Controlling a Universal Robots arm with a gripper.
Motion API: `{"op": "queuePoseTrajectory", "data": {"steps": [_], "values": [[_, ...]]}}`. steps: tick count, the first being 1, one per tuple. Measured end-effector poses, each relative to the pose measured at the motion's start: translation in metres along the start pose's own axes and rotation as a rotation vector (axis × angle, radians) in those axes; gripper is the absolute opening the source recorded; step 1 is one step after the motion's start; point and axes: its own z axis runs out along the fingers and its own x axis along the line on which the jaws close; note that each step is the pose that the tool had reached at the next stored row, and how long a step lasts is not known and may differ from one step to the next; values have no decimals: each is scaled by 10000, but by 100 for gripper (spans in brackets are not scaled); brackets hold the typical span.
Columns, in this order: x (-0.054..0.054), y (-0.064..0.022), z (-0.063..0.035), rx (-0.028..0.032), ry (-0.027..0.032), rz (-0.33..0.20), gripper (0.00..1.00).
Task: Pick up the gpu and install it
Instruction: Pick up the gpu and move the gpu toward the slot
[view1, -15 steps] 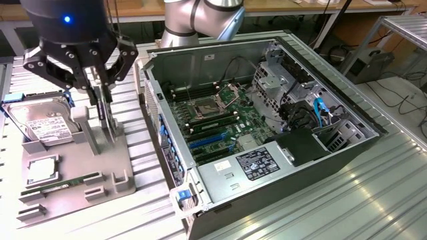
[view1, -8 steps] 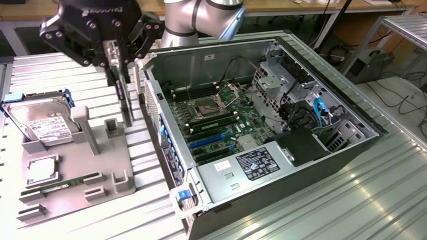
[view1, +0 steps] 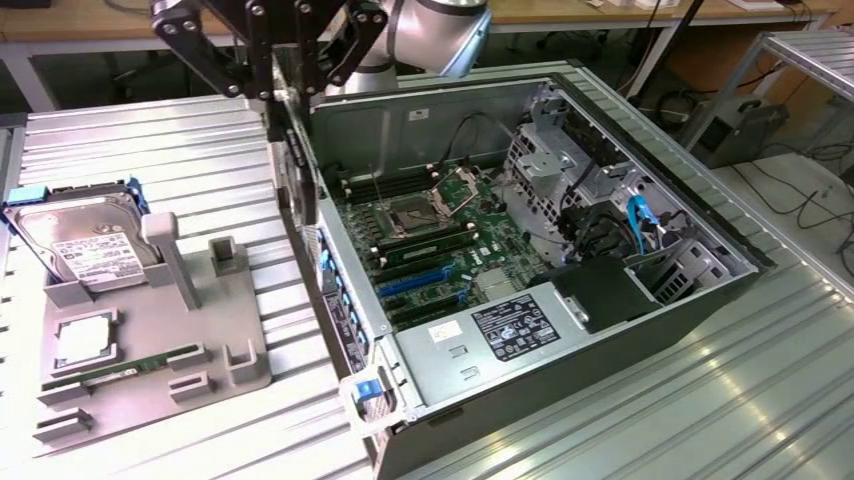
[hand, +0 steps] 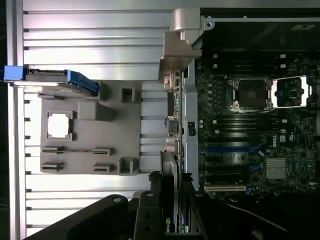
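your gripper (view1: 283, 82) at frame top, clamped on gpu (view1: 279, 118), card edge-on and upright | you hang over the rear wall of open pc case (view1: 561, 400) | motherboard (view1: 441, 240) exposed | exterior view's left: grey fixture (view1: 214, 350), hard drive (view1: 83, 240) leaning in it, RAM stick (view1: 127, 367) standing on its long edge

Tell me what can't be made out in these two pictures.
Wrist view: the graphics card sits edge-on in the gripper, so its fan face is hidden.
Exterior view: the gripper's upper part is cut off by the top edge.
Exterior view: the print on the hard drive label is too small to read.
Exterior view: the computer case has its near corner cut off by the bottom edge.
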Motion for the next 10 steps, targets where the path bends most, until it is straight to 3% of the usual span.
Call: {"op": "queuePoseTrajectory", "data": {"steps": [10], "values": [[-467, 2, 56, 5, 174, 1, 26]]}}
